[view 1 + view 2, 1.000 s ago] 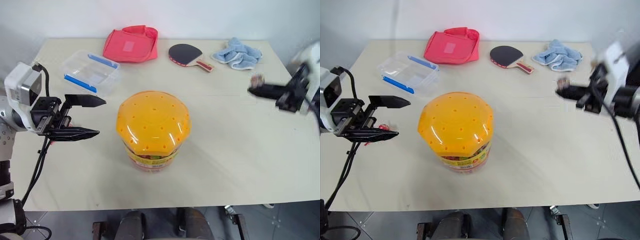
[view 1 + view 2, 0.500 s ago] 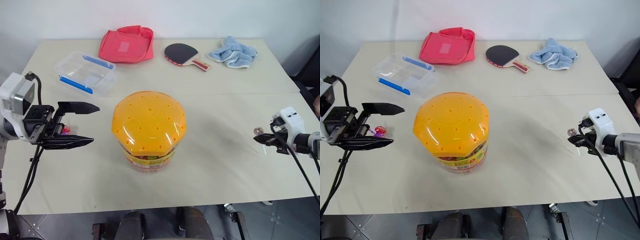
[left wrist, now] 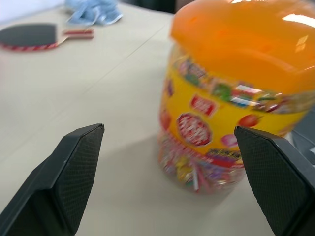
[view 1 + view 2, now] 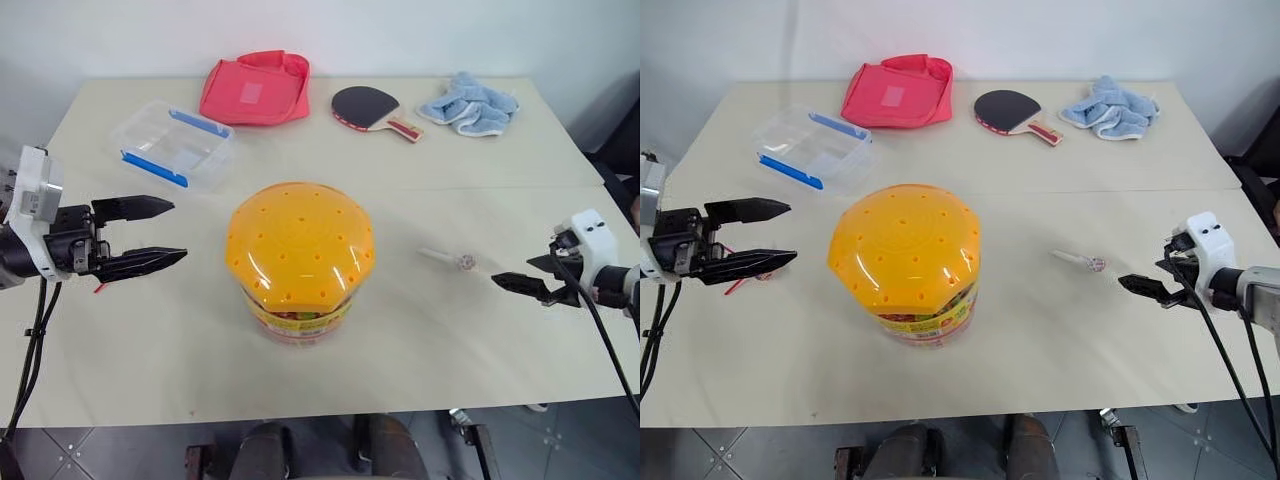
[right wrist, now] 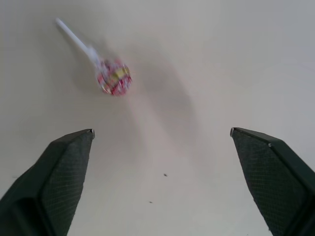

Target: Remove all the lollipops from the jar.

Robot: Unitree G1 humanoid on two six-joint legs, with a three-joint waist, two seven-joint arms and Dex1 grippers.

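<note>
With both the left gripper (image 4: 150,235) and right gripper (image 4: 1137,286) gaping wide and empty, a lollipop (image 4: 1095,264) lies loose toward the table's (image 4: 430,140) right edge (free to roll off), while the jar (image 4: 300,260), mid-table, stays lidded.

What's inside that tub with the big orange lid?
Through the jar's clear lower wall, a jumble of colourful wrapped sweets lies at the bottom. The orange lid and the printed label cover the rest, so I cannot count them.
</note>
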